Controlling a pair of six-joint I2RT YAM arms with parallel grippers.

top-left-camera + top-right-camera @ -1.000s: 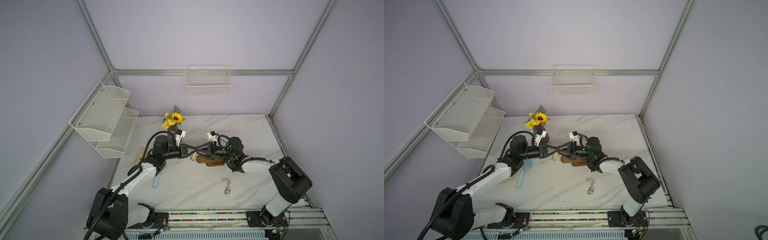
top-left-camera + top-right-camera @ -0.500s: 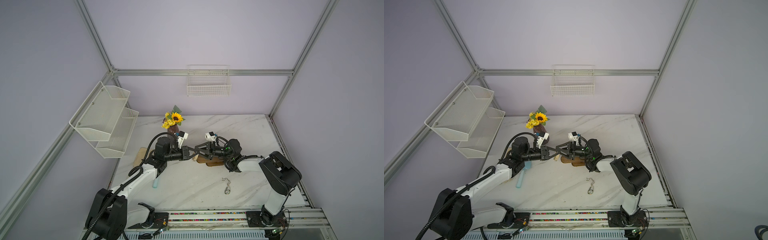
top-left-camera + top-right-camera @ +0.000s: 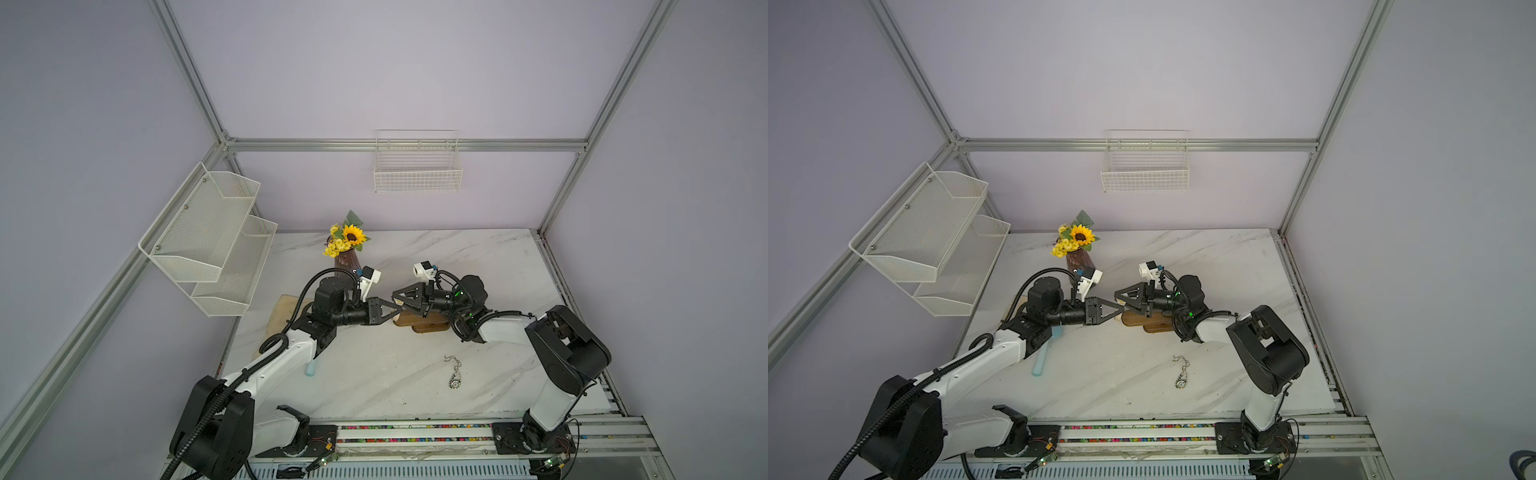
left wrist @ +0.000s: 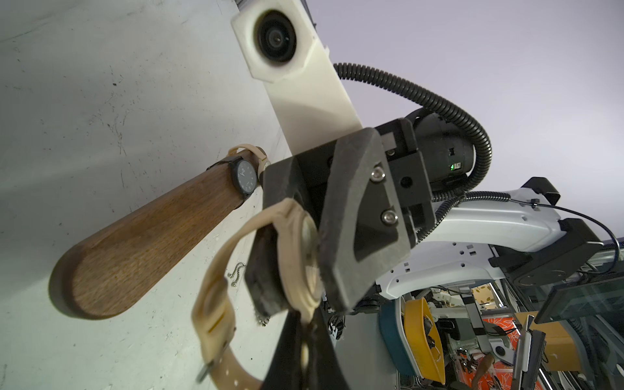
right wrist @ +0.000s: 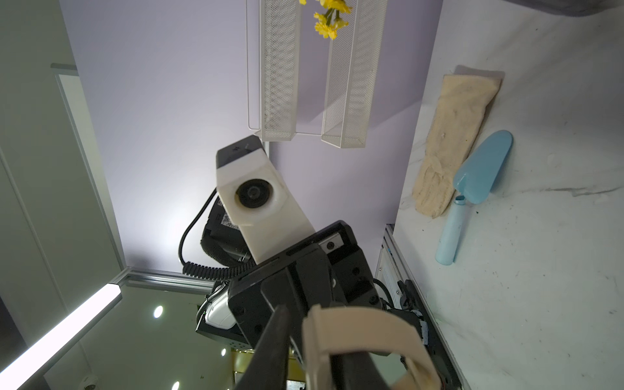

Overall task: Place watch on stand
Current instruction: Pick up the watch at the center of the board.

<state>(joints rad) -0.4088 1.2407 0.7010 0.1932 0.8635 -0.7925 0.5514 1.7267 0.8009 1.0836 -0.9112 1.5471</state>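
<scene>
The beige watch (image 4: 216, 304) hangs in the air between both grippers, just off the near rounded end of the stand (image 4: 145, 243). My left gripper (image 4: 304, 337) is shut on its strap. My right gripper (image 4: 297, 256) faces it, and its two dark pads are closing on the round watch case. In the right wrist view the strap (image 5: 358, 324) loops past the right gripper (image 5: 314, 358). A black watch (image 4: 244, 175) sits further along the stand's bar. In both top views the left gripper (image 3: 400, 309) and right gripper (image 3: 395, 297) meet tip to tip over the left end of the stand (image 3: 428, 322), hiding the watch.
A silver chain with a pendant (image 3: 455, 374) lies on the marble top in front of the stand. A light blue scoop (image 5: 472, 189) and a pale beige mat (image 5: 452, 145) lie under the left arm. A vase of sunflowers (image 3: 347, 249) stands behind it. White mesh shelves (image 3: 212, 232) hang on the left wall.
The right gripper has stayed almost in place and its jaws have narrowed around the watch case. The left gripper has stayed shut on the strap.
</scene>
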